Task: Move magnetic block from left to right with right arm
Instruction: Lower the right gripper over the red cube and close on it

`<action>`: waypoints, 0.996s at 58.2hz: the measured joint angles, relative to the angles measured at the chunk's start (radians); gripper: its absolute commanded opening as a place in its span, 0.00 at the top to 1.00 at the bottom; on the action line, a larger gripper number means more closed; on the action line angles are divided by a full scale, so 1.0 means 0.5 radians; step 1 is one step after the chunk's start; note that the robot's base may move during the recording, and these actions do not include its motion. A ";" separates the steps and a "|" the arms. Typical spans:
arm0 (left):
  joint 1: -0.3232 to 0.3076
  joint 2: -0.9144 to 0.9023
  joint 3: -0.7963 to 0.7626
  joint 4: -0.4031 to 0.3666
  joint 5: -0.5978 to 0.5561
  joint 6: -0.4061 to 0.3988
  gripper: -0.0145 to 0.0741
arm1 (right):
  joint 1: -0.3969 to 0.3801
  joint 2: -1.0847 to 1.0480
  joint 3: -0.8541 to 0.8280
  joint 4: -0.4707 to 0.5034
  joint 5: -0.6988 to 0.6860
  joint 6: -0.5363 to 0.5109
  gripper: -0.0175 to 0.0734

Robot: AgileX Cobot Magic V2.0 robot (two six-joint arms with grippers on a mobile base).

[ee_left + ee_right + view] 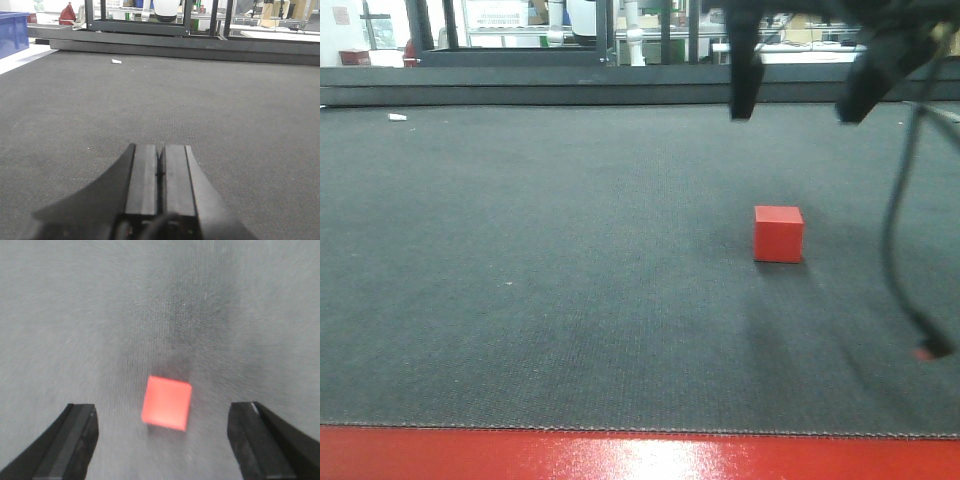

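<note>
The magnetic block (pixel 778 233) is a small red cube resting on the dark grey mat, right of centre in the front view. In the right wrist view the magnetic block (pixel 167 403) lies on the mat below, between the two spread fingers and touching neither. My right gripper (pixel 798 103) hangs open well above the cube, its fingers (pixel 744 80) dark against the background. From its own camera the right gripper (pixel 162 427) shows wide-open jaws. My left gripper (pixel 160 162) is shut, pads pressed together with nothing between them, low over bare mat.
A red strip (pixel 640 456) runs along the mat's near edge. A dark rail (pixel 520 85) bounds the far side. A black cable (pixel 898 230) hangs at the right. A white scrap (pixel 116 61) lies far left, and a blue bin (pixel 12 32) stands beyond it.
</note>
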 measured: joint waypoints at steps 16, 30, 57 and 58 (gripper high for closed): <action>0.000 0.000 0.000 0.000 0.000 0.000 0.98 | 0.008 0.314 -0.057 -0.021 0.094 0.085 0.12; 0.000 0.000 0.000 0.000 0.000 0.000 0.98 | 0.008 0.441 -0.060 -0.024 0.071 0.098 0.13; 0.000 0.000 0.000 0.000 0.000 0.000 0.98 | -0.042 0.469 -0.060 -0.013 0.033 0.057 0.69; 0.000 0.000 0.000 0.000 0.000 0.000 0.98 | -0.046 0.462 -0.060 -0.009 0.033 0.046 0.69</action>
